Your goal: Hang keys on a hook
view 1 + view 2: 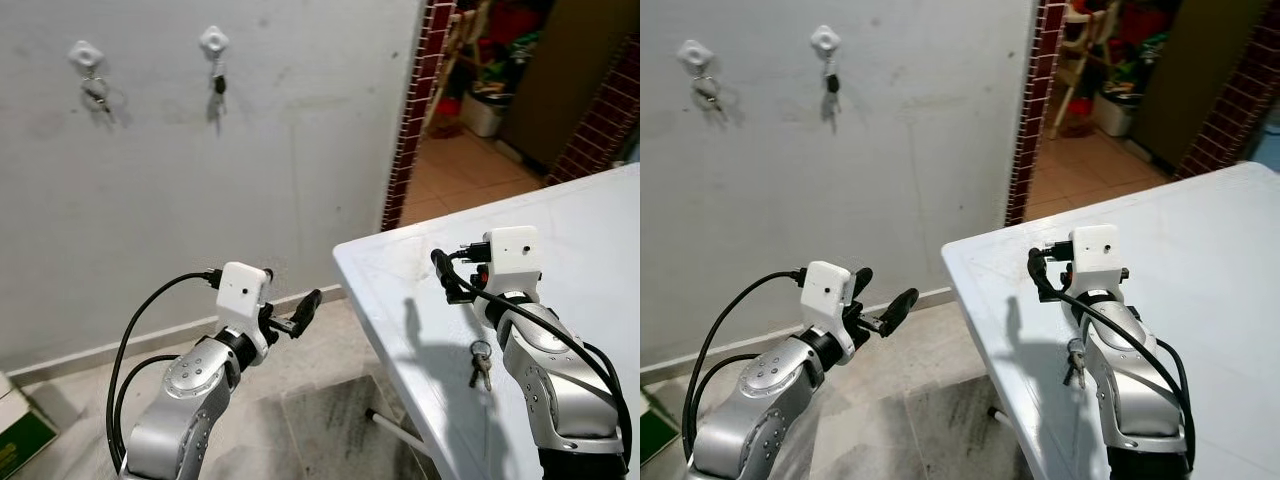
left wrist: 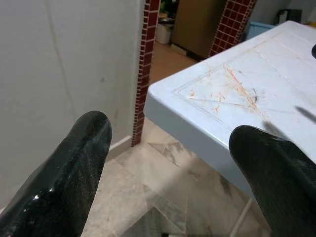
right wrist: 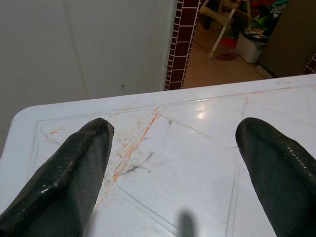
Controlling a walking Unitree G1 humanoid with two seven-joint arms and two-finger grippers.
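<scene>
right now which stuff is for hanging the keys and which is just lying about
For the job:
- keys on the white table, beside the right arm
- two wall hooks, each already holding keys
- right gripper, jaws open
- left gripper, jaws open

Just about:
- green box
- bin past the doorway

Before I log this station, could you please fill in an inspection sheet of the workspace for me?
Surface: white table, scratched with orange marks near its corner.
Job's things: keys lie on the table beside the right arm; left hook and right hook on the wall each already carry keys.
Clutter: nothing seen on the table besides the keys.
Grippers: left gripper open, over the floor off the table's corner; right gripper open, above the table.
Cables: black cable loops from the left wrist camera.
Surroundings: grey wall, red tiled doorway, tiled floor.
</scene>
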